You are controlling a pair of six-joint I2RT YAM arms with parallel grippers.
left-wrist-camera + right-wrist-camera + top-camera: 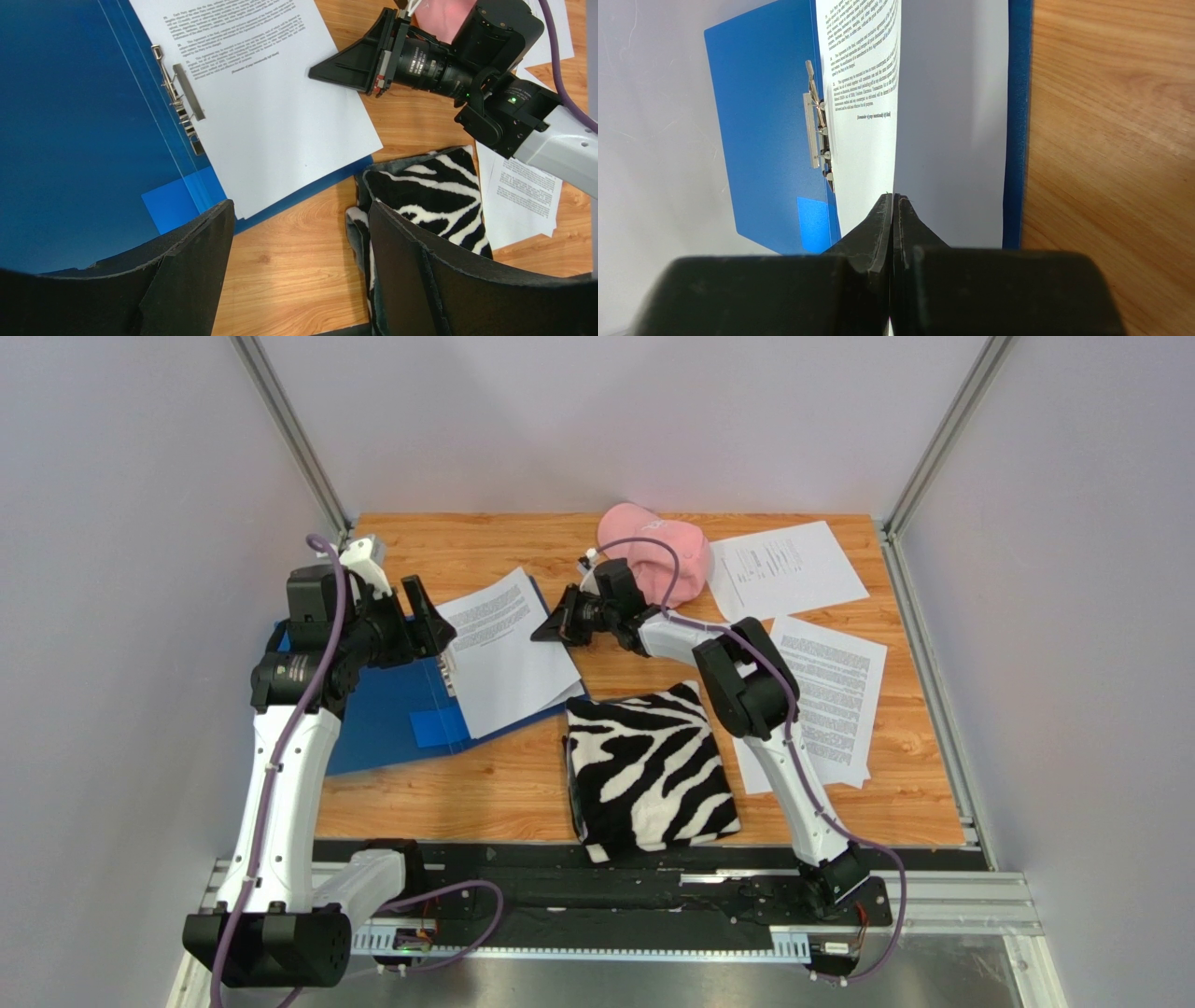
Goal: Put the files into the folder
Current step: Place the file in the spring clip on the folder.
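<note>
Folder (368, 721) lies open and flat at the left of the counter (463, 805), blue inside faces up. Its metal clip (184, 105) runs along the spine. One printed sheet (505, 651) rests over at least one more on the right half of the folder, its inner edge just beside the clip.

Right hand (894, 199): fingers pressed together on the outer edge of the printed sheet, at the right side of the folder. The wrist view shows the paper edge pinched between the two pads.

Left hand (302, 210): fingers spread wide, holding nothing. It hangs above the near edge of the folder, with the counter and a corner of the striped cloth (648, 770) visible between the fingers.

Loose sheets lie outside the folder: one (786, 567) at the far right of the counter, a small stack at the right, partly under the right arm. A pink object (652, 546) sits at the far edge, just beside the far sheet.
</note>
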